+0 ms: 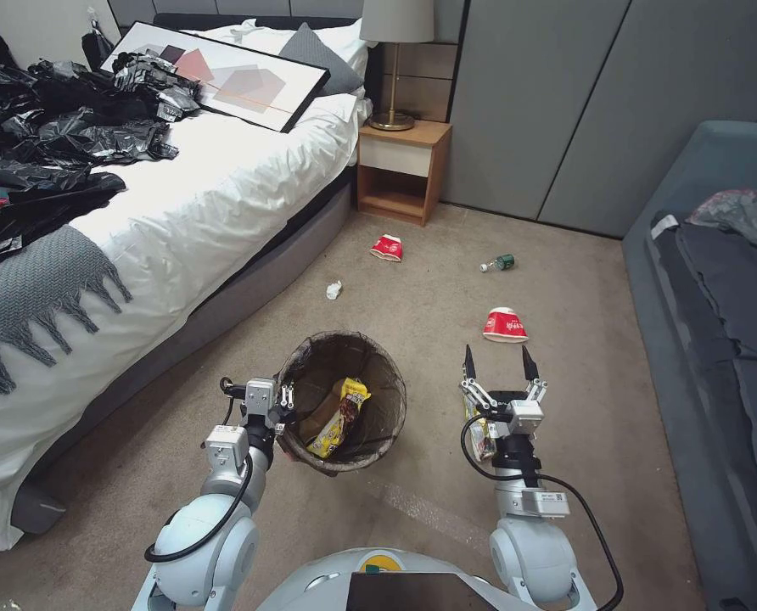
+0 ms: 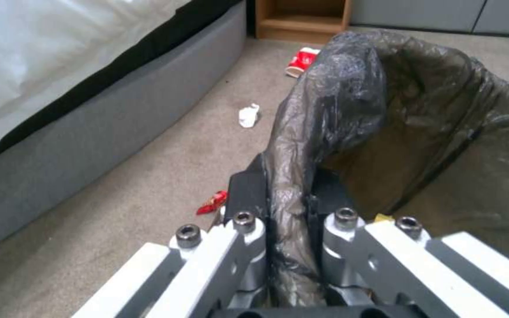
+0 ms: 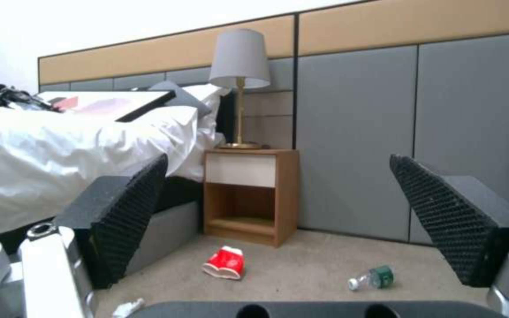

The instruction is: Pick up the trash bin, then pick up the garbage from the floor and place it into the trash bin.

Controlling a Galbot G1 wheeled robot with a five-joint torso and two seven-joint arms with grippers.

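The trash bin (image 1: 377, 373), fitted with a dark liner (image 2: 419, 132), is gripped at its left rim by my left gripper (image 1: 283, 400) (image 2: 287, 190), which is shut on the liner and rim. Inside lies a yellow snack wrapper (image 1: 339, 416). My right gripper (image 1: 499, 363) (image 3: 278, 161) hangs open and empty to the bin's right. Just beyond it lies a red-and-white cup (image 1: 504, 325). Farther off are another cup (image 1: 387, 247) (image 3: 225, 263) (image 2: 301, 62), a green bottle (image 1: 499, 264) (image 3: 372, 278) and a white paper wad (image 1: 333, 289) (image 2: 248, 115). A tiny red wrapper (image 2: 212, 203) lies left of the bin. A yellow wrapper (image 1: 478, 437) shows beside my right wrist.
The bed (image 1: 183, 221) runs along the left with black plastic sheets (image 1: 47, 144) on it. A wooden nightstand (image 1: 402, 170) with a lamp (image 1: 394, 59) stands at the back wall. A grey sofa (image 1: 718, 322) lines the right. Carpet lies open between them.
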